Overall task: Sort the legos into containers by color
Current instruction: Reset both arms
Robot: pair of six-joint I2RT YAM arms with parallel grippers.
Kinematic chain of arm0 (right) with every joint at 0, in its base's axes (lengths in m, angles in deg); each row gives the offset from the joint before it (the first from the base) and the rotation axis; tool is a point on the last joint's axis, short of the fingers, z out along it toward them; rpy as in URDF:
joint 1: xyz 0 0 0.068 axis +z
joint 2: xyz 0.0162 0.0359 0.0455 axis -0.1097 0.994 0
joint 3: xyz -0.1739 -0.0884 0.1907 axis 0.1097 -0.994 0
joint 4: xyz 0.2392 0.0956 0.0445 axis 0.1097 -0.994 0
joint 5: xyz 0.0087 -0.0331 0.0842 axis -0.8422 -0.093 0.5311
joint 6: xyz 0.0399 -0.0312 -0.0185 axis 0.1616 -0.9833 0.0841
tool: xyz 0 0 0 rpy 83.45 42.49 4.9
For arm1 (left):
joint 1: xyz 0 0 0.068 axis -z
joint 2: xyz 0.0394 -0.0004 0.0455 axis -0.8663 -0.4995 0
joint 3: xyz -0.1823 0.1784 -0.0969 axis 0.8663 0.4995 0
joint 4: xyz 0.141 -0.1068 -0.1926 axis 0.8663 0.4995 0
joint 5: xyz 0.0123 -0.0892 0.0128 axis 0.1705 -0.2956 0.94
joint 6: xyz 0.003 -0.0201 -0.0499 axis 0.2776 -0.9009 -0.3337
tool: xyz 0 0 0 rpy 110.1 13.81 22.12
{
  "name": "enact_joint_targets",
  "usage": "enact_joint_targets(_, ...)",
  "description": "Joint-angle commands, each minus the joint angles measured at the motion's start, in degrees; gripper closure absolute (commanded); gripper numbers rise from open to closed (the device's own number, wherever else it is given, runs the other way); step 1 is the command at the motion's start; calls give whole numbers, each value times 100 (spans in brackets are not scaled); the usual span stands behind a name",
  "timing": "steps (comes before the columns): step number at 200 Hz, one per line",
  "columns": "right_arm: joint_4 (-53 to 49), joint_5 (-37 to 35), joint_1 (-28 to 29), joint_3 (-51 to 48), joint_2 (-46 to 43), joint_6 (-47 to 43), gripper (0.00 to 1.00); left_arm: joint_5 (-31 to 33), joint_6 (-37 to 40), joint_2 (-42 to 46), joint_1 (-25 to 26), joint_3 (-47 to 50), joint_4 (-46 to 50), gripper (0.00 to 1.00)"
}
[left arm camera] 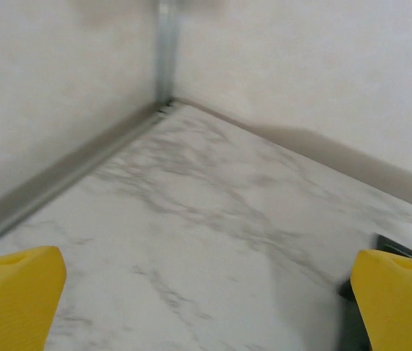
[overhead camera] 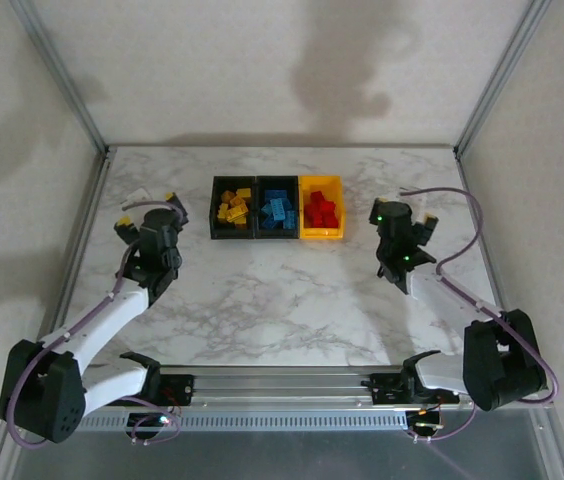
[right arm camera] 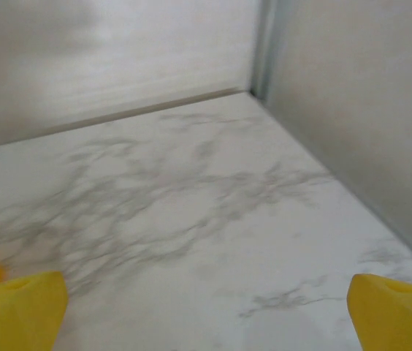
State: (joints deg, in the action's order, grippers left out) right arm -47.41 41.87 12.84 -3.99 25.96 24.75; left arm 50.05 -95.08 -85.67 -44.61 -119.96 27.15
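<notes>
Bricks point(overhead camera: 277, 210) lie sorted in three bins point(overhead camera: 277, 236) lined up between the left gripper point(overhead camera: 148, 209) and right gripper point(overhead camera: 417, 207), both spread open and empty.

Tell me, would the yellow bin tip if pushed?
Probably not: the yellow bin looks low and wide, so it would likely slide on the smooth marble table. The red bricks inside probably weigh it down a little.

Smooth marble-look table point(overhead camera: 292, 295) (faint sheen), plastic bins point(overhead camera: 322, 237), studded plastic legos point(overhead camera: 278, 212), metal rail point(overhead camera: 292, 384).
</notes>
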Motion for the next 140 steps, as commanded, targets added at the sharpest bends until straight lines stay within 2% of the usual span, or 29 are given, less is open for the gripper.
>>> enact_joint_targets(1, 801, -431, -347, -414, -369, -142, 1, 563, 509, 165, -264, 723, -1160, 1)
enact_joint_targets(23, 1516, -386, -618, -996, -484, -330, 1, 405, 335, 81, -502, 1161, -1766, 0)
enact_joint_targets(50, 2666, -412, -725, -1699, -290, -539, 1, 532, 325, -447, -549, 1698, -3058, 0)
enact_joint_targets(64, 3315, -242, -720, -2045, -164, -651, 1, 348, 326, -698, -544, 2007, -3788, 0)
enact_joint_targets(95, 4639, 62, -732, -2718, 81, -954, 1, 405, 497, -1185, -540, 2522, -5164, 0)
enact_joint_targets(120, 5518, 342, -765, -2942, 508, -1091, 1, 131, 726, -1417, -555, 2713, -5861, 0)
enact_joint_targets(140, 5872, 912, -783, -2986, 637, -1345, 1, -124, 881, -1776, -549, 2794, -6443, 0)
